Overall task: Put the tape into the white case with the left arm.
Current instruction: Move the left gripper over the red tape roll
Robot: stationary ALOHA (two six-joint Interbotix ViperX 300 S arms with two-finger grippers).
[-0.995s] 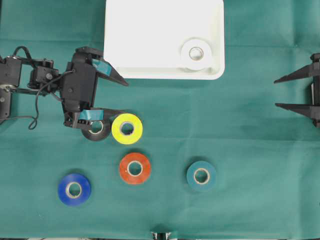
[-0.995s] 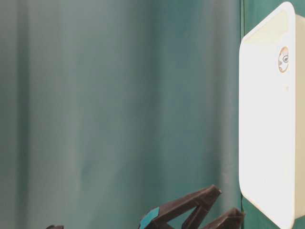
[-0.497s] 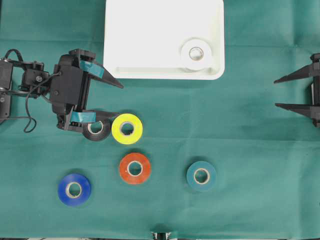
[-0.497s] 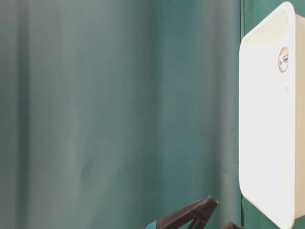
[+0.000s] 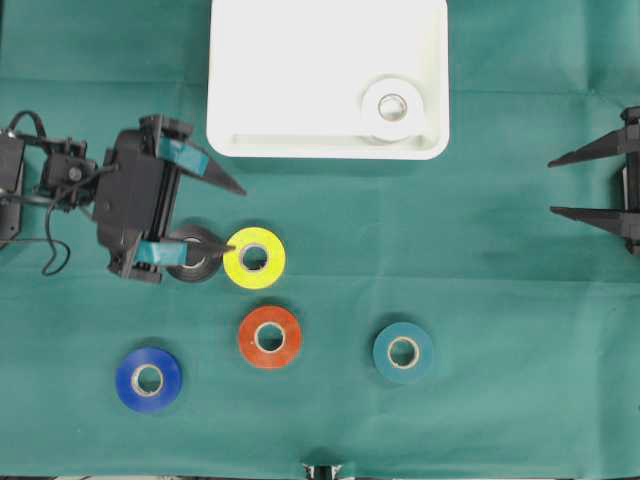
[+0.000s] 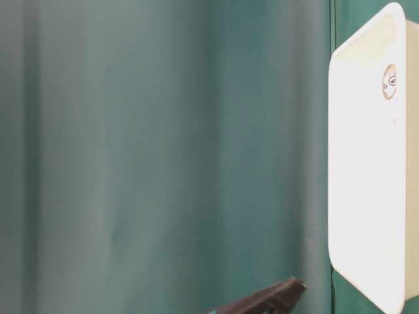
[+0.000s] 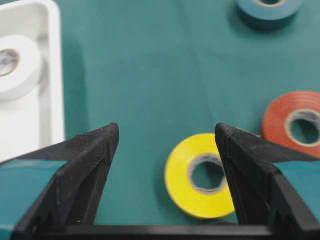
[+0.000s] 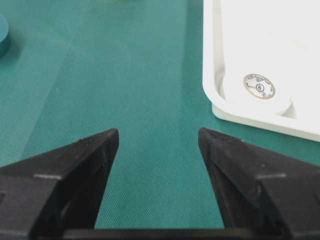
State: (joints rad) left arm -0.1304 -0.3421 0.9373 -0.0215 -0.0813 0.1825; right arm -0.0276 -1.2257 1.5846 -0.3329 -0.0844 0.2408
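Green cloth (image 5: 500,250) covers whole tabletop, faint creases. White case (image 5: 300,145) top centre. Left pincer (image 5: 232,215) agape, holding nothing, mid-left; right pincer (image 5: 552,186) agape, right edge.

Table is covered edge to edge by a teal-green cloth (image 5: 500,200), faintly creased. Even overhead light is seen, soft shadows. No walls or floor shown.

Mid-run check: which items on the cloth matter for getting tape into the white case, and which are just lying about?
In play:
- white case
- left end effector, open
- yellow tape
- black tape

Lying about:
- white tape, already in the case
- orange tape
- blue tape
- teal tape
- right end effector
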